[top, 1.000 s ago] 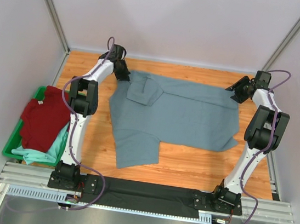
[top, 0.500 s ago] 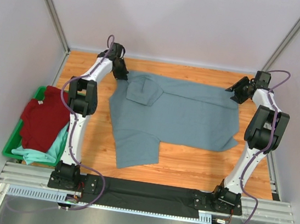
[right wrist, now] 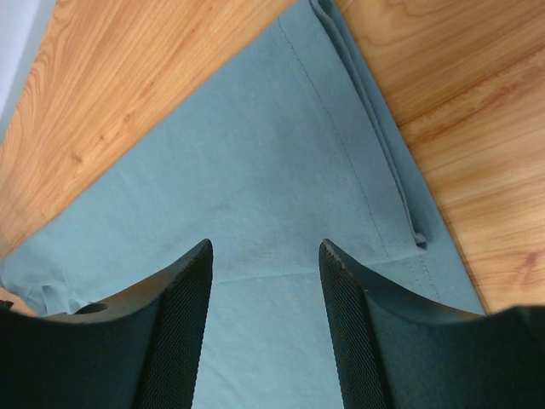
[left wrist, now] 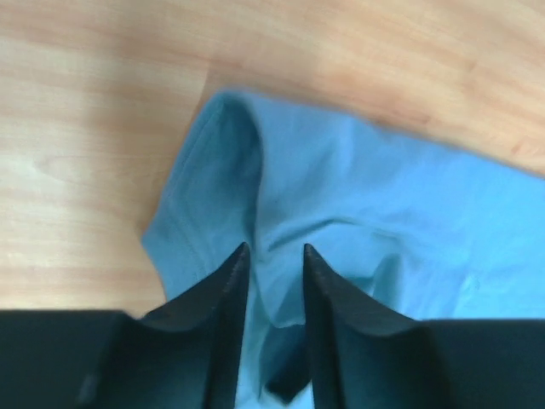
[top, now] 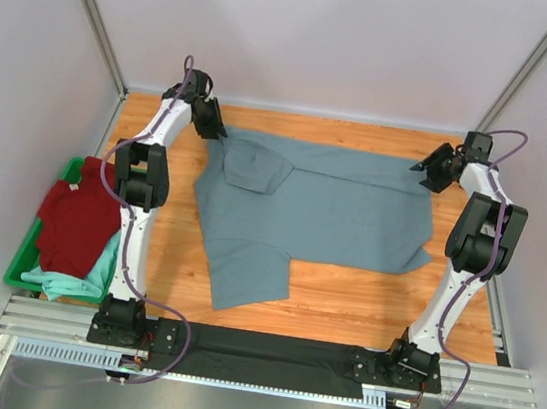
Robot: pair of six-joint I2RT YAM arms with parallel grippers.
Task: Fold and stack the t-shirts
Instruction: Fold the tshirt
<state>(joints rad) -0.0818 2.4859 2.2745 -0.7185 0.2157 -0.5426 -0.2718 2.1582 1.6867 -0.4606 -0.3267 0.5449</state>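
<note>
My left gripper [left wrist: 274, 249] is hanging over the far left corner of the slate grey-blue t-shirt [top: 323, 211], which is lying spread across the table [top: 342, 299]. Its fingers are narrowly parted (a ridge of cloth running into the gap, nothing pinched), with bare wood just past that hem. My right gripper [right wrist: 266, 244] is hovering wide apart and empty over the far right hem. The dark red t-shirt [top: 75, 219] and mint-green t-shirt [top: 66, 283] are lying heaped in the green bin [top: 18, 267] off the left edge.
</note>
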